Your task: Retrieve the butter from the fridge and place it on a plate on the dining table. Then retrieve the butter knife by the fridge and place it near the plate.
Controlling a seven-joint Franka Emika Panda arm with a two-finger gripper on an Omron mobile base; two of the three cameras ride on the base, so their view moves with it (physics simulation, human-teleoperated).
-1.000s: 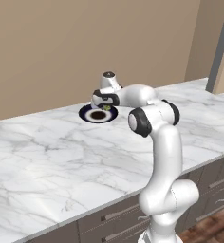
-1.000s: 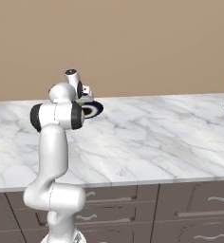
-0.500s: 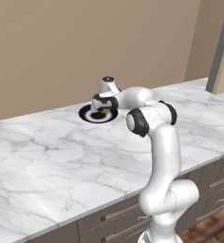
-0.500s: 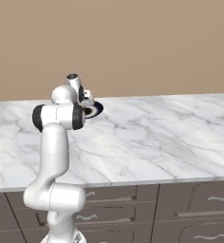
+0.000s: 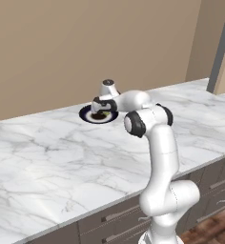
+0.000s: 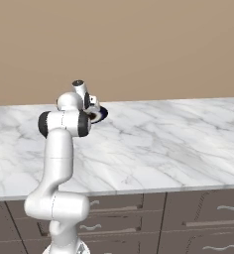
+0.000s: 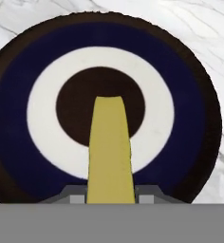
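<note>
Lowered slightly since the earlier frames, the gripper [image 5: 101, 113] is held just above the plate [image 5: 87, 116] on the dining table [image 5: 47, 162]. From the hand camera, the butter [image 7: 110, 152] is seen pinched between the fingertips [image 7: 76, 196], projecting forward over the plate's [image 7: 180, 85] dark centre. Whether the butter is touching the plate cannot be told.

White glossy arm [image 5: 159, 157] of rounded tubular segments, dark charcoal bands at the joints, bulbous white base link, small dark cap atop the wrist, grey finger mounts
</note>
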